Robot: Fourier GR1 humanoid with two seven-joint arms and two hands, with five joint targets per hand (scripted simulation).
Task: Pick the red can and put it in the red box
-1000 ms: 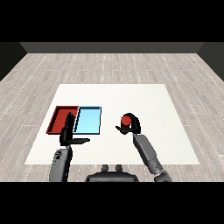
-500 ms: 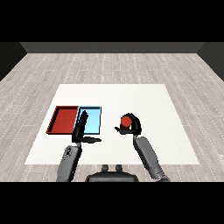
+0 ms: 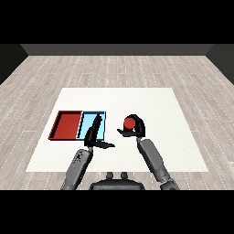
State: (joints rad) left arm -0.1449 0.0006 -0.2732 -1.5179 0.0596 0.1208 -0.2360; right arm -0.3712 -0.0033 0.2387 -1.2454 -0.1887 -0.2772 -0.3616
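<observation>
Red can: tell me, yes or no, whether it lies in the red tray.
No: the red can is held in the right robot hand, well right of the red tray.

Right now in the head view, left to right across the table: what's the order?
red tray → light blue tray → red can, held in the right hand.

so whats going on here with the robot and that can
The right hand is curled round the red can, holding it to the right of the two trays. The red tray and the light blue tray lie side by side on the white table, and the can is not yet in the red one. The left hand is open, its straight fingers over the light blue tray.
</observation>
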